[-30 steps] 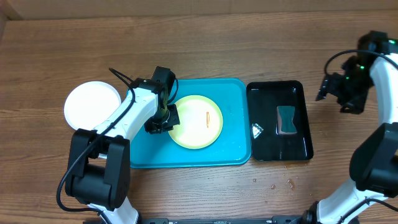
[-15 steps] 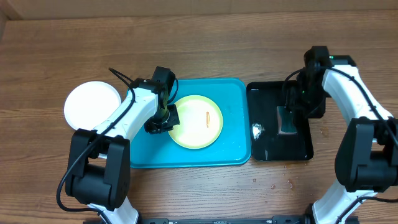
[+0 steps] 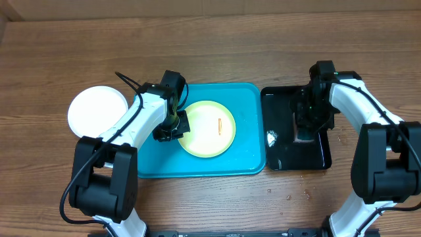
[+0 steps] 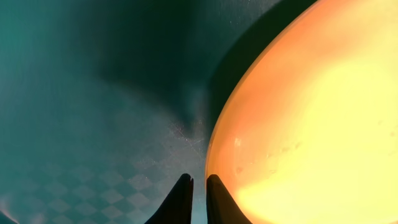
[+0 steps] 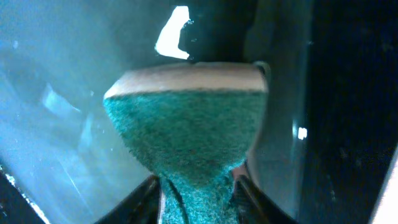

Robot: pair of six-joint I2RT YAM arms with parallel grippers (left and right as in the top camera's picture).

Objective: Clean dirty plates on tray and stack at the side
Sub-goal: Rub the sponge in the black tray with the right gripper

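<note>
Nothing legible in any view. No lettering, label, brand mark, number or sign on the tray [image 3: 151, 161], the yellow-green plate [image 3: 202, 137], the white plate [image 3: 95, 110] or the black tray [image 3: 283, 108]. Close wrist views equally bare of writing.

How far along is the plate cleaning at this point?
Done: a white plate sits on the table beside the tray, no smear visible. In hand: the left end effector hovers at the rim of the yellow-green plate on the tray; the right end effector squeezes the sponge in the black tray. Left: wiping that plate's orange smear and stacking it. No third plate shows.
</note>
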